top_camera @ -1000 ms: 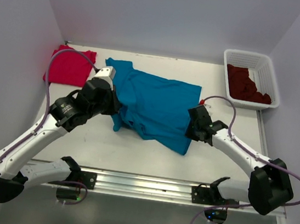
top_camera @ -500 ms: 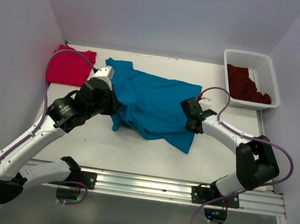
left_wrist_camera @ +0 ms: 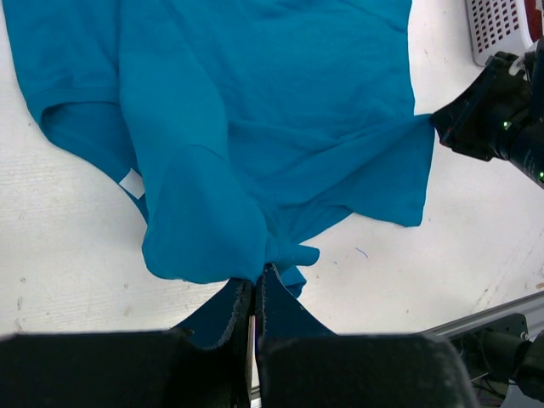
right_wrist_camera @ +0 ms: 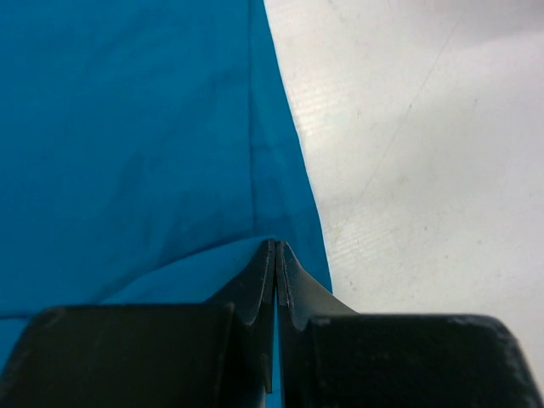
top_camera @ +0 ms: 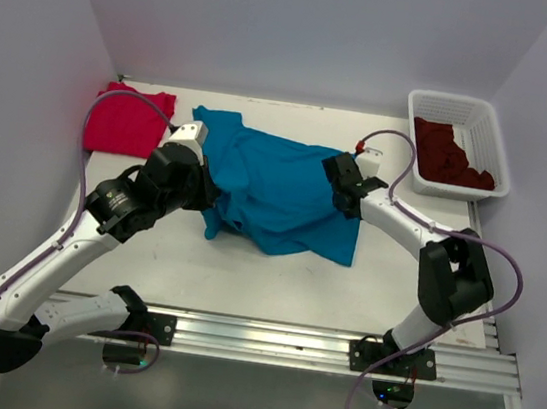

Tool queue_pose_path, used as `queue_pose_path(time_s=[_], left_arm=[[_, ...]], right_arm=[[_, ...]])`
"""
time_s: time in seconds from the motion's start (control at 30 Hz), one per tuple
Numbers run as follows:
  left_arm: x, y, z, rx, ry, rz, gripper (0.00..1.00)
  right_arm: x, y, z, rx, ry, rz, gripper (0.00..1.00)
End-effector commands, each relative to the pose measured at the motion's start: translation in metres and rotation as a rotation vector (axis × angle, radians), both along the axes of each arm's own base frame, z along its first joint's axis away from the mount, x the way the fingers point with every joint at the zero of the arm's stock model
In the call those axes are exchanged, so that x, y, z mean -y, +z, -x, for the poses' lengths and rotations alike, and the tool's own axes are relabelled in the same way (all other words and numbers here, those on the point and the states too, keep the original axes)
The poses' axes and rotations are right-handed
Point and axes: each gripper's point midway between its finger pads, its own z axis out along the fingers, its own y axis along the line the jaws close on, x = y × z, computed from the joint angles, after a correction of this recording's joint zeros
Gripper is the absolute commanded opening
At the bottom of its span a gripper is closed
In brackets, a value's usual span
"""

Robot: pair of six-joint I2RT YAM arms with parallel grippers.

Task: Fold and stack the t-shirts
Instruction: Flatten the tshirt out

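Teal t-shirt pinched by outstretched left end effector, elbow-bent right end effector.

Soft, even overhead light; bright, sharp views.
Folds in the teal t-shirt shade gently; the bench glares mildly at 2 o'clock in the right wrist view; left claw and right claw sit dark, slightly blurred, at 6 o'clock.

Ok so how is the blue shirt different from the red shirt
The blue shirt lies spread and rumpled mid-table; the red shirt looks folded compact in the far left corner. The blue shirt covers far more surface than the red shirt. The left gripper and right gripper pinch the blue shirt; neither holds the red shirt. Both lie on the table.
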Motion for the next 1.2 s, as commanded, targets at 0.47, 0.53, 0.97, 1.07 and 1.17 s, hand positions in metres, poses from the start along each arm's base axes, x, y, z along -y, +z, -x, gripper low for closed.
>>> queue_pose_path(time_s=[0.47, 0.53, 0.97, 1.07, 1.17], left_arm=[[0.001, 0.003, -0.002, 0.015, 0.014, 0.011, 0.0], [0.002, 0.002, -0.002, 0.017, 0.012, 0.014, 0.0], [0.013, -0.004, -0.006, 0.002, -0.02, 0.035, 0.0], [0.013, -0.002, -0.005, 0.007, -0.021, 0.039, 0.0], [0.011, -0.001, -0.004, 0.009, -0.015, 0.039, 0.0]], right_arm=[[0.017, 0.009, -0.009, 0.034, -0.061, 0.039, 0.6], [0.018, 0.019, -0.001, 0.055, -0.058, 0.0, 0.6], [0.012, -0.034, 0.089, -0.116, 0.027, -0.212, 0.28], [-0.004, -0.049, 0.095, -0.17, 0.058, -0.286, 0.28], [-0.014, -0.061, 0.096, -0.195, 0.071, -0.33, 0.28]])
